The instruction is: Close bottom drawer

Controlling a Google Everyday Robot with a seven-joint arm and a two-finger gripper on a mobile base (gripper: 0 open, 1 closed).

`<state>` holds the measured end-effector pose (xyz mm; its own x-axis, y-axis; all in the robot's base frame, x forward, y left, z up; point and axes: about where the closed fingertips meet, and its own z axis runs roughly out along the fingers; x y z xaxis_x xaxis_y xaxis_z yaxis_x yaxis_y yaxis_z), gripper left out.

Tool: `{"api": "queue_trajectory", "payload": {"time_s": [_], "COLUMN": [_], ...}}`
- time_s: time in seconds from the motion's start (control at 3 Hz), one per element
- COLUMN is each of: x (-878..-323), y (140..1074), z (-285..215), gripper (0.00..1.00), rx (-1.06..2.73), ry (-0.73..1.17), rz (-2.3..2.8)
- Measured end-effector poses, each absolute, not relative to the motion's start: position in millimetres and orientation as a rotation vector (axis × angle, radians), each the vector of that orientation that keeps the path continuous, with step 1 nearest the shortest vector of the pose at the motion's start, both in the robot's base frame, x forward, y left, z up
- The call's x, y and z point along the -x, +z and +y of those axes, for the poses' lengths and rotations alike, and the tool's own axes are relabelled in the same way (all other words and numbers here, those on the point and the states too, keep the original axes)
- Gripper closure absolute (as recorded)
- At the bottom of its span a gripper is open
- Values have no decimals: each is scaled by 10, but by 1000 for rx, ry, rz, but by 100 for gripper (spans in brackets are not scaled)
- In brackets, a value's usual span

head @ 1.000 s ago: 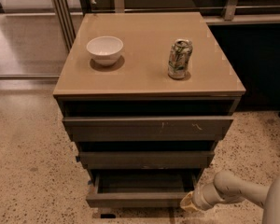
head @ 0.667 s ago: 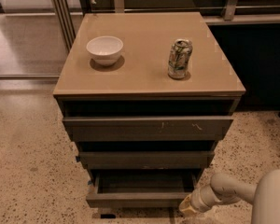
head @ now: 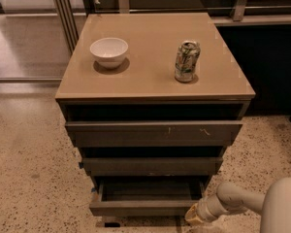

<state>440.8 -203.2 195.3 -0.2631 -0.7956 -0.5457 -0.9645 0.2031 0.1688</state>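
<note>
Cabinet with a tan counter and three dark grey-brown drawers, standing on a speckled floor. A white bowl is sitting on the rear left part of the counter, and its inside is showing only plain white. A drink can is standing upright towards the right, well apart from the bowl.

The top drawer, widest of the three and bearing pale scratch marks, is jutting forward slightly. The middle drawer is sitting below it, set a little further back. The bottom drawer is standing pulled out at floor level, its plain flat front lying forward of the middle drawer. Its shallow tray is lying exposed from above and is showing only a dark interior.

The gripper is hanging low at the right front corner of the bottom drawer, just beside the drawer front; whether it is touching the front cannot be told, but it is shut. The pale arm is reaching in from the lower right. Nothing is lying between the gripper and the drawer front. A metal-framed glass partition is rising behind the cabinet on the left.
</note>
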Motion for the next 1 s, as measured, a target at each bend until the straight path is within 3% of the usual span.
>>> {"api": "queue_trajectory", "payload": {"time_s": [1.0], "x": [-4571], "y": [1657], "z": [-1897], "gripper": [100], "rx": [1739], "ry": [563], "rz": [1875]}}
